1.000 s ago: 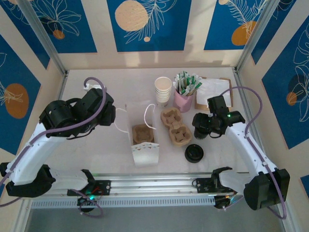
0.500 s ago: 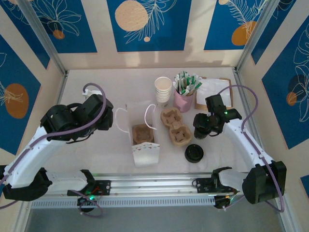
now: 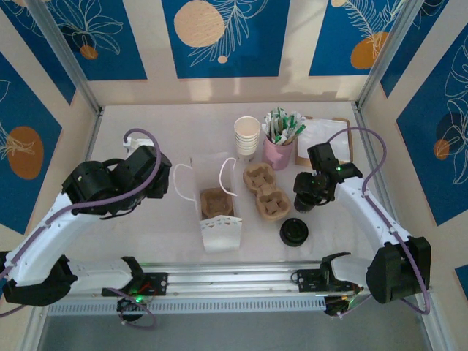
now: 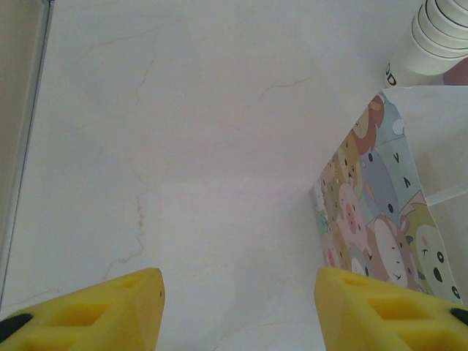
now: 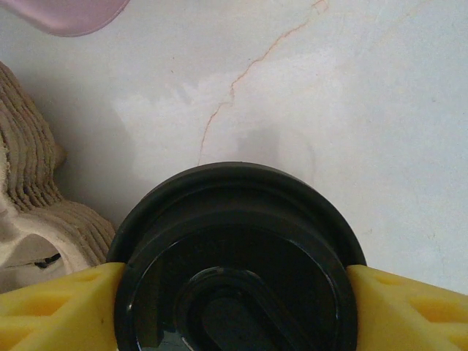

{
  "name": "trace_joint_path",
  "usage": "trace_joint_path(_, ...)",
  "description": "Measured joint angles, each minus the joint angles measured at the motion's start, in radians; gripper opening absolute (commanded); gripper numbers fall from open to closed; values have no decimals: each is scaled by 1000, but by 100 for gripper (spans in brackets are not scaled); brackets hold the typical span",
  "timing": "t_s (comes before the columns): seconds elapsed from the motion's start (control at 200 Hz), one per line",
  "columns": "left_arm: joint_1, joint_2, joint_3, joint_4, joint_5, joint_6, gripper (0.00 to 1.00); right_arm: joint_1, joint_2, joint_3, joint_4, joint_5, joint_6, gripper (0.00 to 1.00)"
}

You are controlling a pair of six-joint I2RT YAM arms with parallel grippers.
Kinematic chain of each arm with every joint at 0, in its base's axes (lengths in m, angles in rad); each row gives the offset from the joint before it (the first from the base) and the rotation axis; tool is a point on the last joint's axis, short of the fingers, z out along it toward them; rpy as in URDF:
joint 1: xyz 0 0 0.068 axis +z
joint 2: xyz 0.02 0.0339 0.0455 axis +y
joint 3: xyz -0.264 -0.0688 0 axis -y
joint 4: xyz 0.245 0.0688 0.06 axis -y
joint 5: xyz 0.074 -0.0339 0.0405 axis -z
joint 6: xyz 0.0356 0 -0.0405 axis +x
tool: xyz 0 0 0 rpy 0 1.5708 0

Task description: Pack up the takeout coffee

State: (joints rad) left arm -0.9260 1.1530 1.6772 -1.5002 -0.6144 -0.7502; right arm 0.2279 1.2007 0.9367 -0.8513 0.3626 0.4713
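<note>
Your right gripper (image 5: 234,292) is narrowing onto the black lid (image 5: 234,234), pads (image 5: 51,303) either side of it; gripping looks next. Left gripper (image 4: 238,296), nine o'clock of the bag (image 3: 216,219), gapes empty.

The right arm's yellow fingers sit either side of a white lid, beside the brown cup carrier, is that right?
Not quite: the lid is black, not white, as the right wrist view shows. The fingers do sit either side of it, beside the brown cup carrier.

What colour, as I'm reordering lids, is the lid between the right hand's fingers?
Black lid; clearest in the right wrist view.
</note>
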Motion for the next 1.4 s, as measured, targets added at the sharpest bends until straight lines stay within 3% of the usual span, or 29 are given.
trace_joint_path(0.215, 8, 0, 2, 6, -8, 2, 58, 0, 0, 5, -7, -2, 0, 71)
trace_joint_path(0.345, 63, 2, 19, 21, 3, 25, 58, 2, 0, 18, -35, -4, 0, 69)
trace_joint_path(0.51, 226, 69, 113, 49, 84, 81, 61, 20, -19, 79, -88, -4, -15, 67)
trace_joint_path(0.72, 517, 138, 111, 173, 272, 117, 61, 72, -108, 219, -170, -8, -45, 65)
trace_joint_path(0.85, 688, 87, -49, 275, 446, 103, 58, 116, -153, 332, -236, -25, -61, 62)
trace_joint_path(0.94, 743, 32, -198, 321, 534, 93, 56, 159, -185, 411, -274, -49, -64, 61)
trace_joint_path(1.221, 750, -223, -655, 492, 791, 46, 49, 362, -209, 636, -325, -58, -57, 59)
trace_joint_path(1.401, 681, -360, -922, 631, 906, -58, 47, 472, -175, 742, -316, -50, -41, 58)
